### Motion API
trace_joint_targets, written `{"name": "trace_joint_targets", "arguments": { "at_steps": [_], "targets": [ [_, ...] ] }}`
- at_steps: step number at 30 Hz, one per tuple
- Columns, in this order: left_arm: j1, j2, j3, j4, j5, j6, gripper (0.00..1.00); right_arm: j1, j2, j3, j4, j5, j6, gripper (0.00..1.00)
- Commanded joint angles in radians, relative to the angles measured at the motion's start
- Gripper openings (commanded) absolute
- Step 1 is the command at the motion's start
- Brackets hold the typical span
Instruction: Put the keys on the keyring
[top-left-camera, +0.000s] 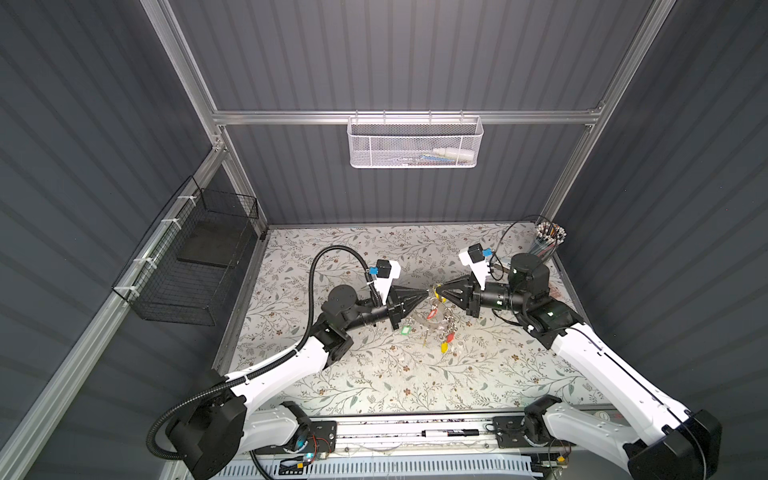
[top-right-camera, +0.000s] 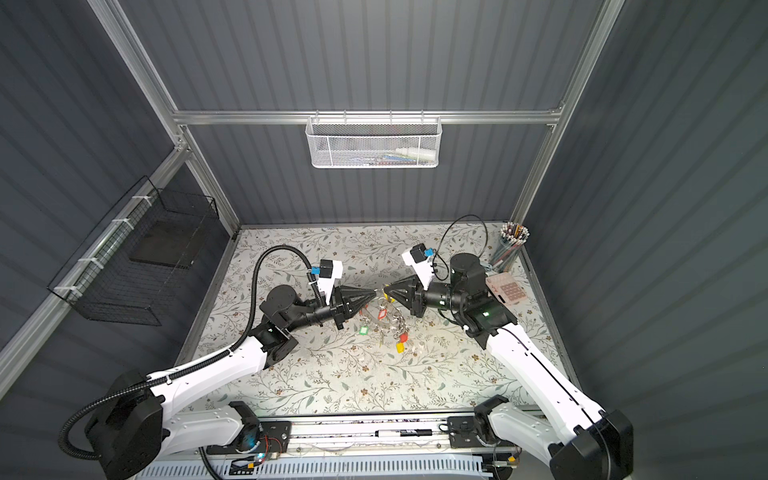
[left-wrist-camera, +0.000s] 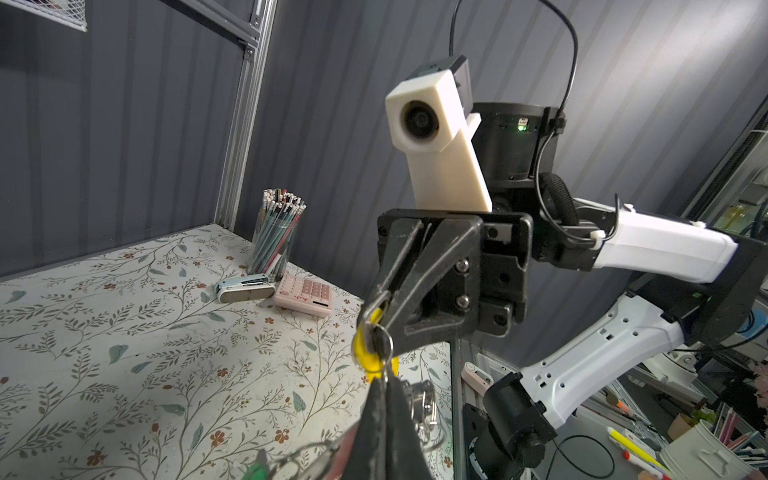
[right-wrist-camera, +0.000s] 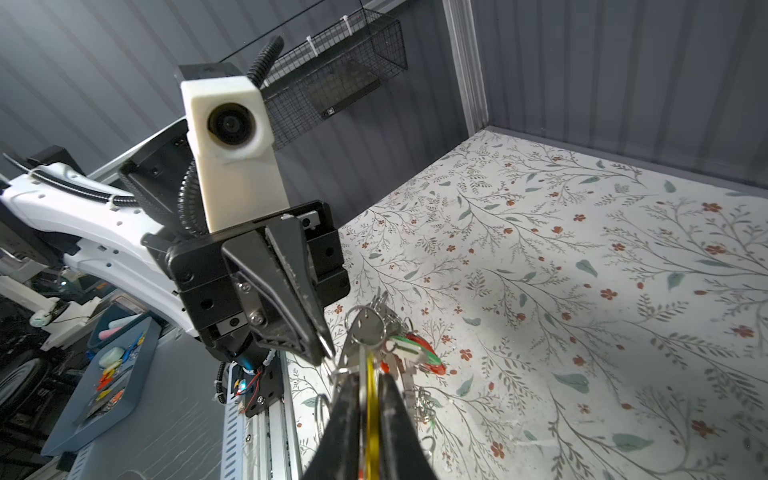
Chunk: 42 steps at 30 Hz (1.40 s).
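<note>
Both grippers meet tip to tip above the middle of the table. My left gripper (top-left-camera: 426, 293) (left-wrist-camera: 383, 380) is shut, pinching a small split ring (left-wrist-camera: 382, 344). My right gripper (top-left-camera: 436, 288) (right-wrist-camera: 368, 376) holds a key with a yellow tag (right-wrist-camera: 371, 390) (left-wrist-camera: 368, 361); its silver head (right-wrist-camera: 368, 329) sticks out past the fingertips. Below them hangs the keyring (top-left-camera: 420, 321) (top-right-camera: 376, 318), a flat grey hoop with split rings. Other keys carry red (top-left-camera: 432, 311), green (top-left-camera: 405, 331) and yellow (top-left-camera: 444, 347) tags. The hoop does not rest on the table.
A cup of pencils (top-left-camera: 548, 239) stands at the back right corner, with a pink calculator (top-right-camera: 509, 291) and a stapler (left-wrist-camera: 245, 287) beside it. A white mesh basket (top-left-camera: 413, 143) hangs on the back wall, a black wire basket (top-left-camera: 195, 266) on the left wall. A marker (top-left-camera: 451, 433) lies on the front rail.
</note>
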Motion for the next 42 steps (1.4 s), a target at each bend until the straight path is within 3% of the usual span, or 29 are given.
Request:
{"name": "trace_joint_targets", "arguments": {
  "at_steps": [1, 10, 15, 19, 33, 42],
  "targets": [
    [-0.006, -0.037, 0.046, -0.038, 0.002, 0.058, 0.00, -0.004, -0.013, 0.037, -0.076, 0.105, -0.053, 0.13],
    [-0.006, -0.031, 0.052, -0.035, -0.005, 0.062, 0.00, -0.003, -0.004, 0.025, -0.071, 0.136, -0.047, 0.15],
    [-0.005, -0.037, 0.056, -0.055, -0.012, 0.075, 0.00, -0.010, -0.026, 0.017, -0.071, 0.227, -0.033, 0.16],
    [-0.004, -0.037, 0.060, -0.076, -0.029, 0.083, 0.00, -0.041, -0.052, -0.005, -0.054, 0.278, 0.016, 0.23],
    [-0.003, 0.135, 0.190, -0.114, -0.087, 0.014, 0.00, -0.111, -0.281, -0.208, -0.082, 0.440, 0.166, 0.72],
    [-0.003, 0.401, 0.424, -0.154, -0.103, -0.011, 0.00, -0.181, -0.316, -0.220, -0.173, 0.504, 0.226, 0.93]
  ]
}}
